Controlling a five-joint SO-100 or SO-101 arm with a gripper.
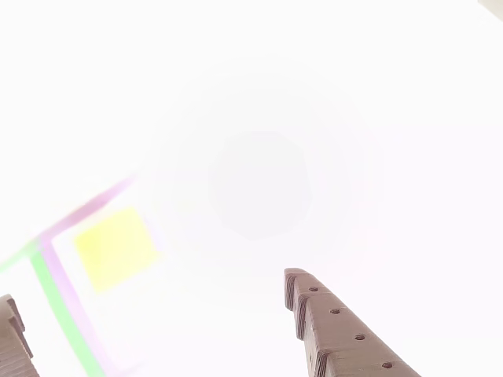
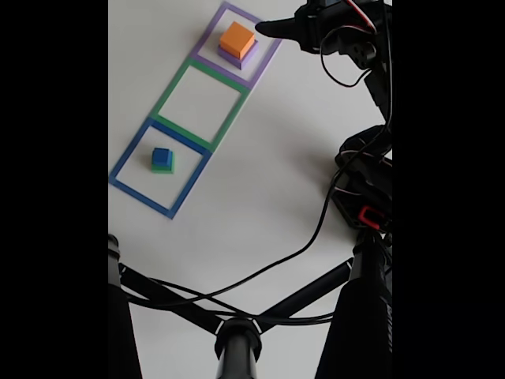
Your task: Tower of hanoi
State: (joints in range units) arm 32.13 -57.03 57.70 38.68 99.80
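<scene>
A: Fixed view first: where do the blocks stand on the bench (image 2: pixel 268 181)?

B: Three taped square outlines run in a diagonal row. The far one, the purple outline (image 2: pixel 269 54), holds the orange cube (image 2: pixel 237 38) sitting on the pale-purple slab (image 2: pixel 247 58). The middle green outline (image 2: pixel 237 106) holds no block. The near blue outline (image 2: pixel 126 162) holds the small blue cube (image 2: pixel 162 155) on top of the green cube (image 2: pixel 162 167).

A: Why split that way?

B: Judging by the task, each outline acts as a peg. The stacks obey the rule of smaller on larger, so this looks like a mid-game position, with the blue-and-green pair likely due to move toward the orange one.

A: And the hand?

B: The hand (image 2: pixel 268 28) hovers just right of the orange cube, its dark tip pointing left at it, apart from it and grasping nothing. In the other view, badly washed out by glare, two ridged brown fingers (image 1: pixel 330 330) stand well apart at the lower edge, with bare bench between them, so the hand is released. A yellowish square (image 1: pixel 116 247), probably the orange cube bleached by the light, sits to the left inside purple and green lines.

A: Why hold it there?

B: Presumably it is parked clear of the stack, either just after setting the orange cube down or lining up for the next pick.
</scene>
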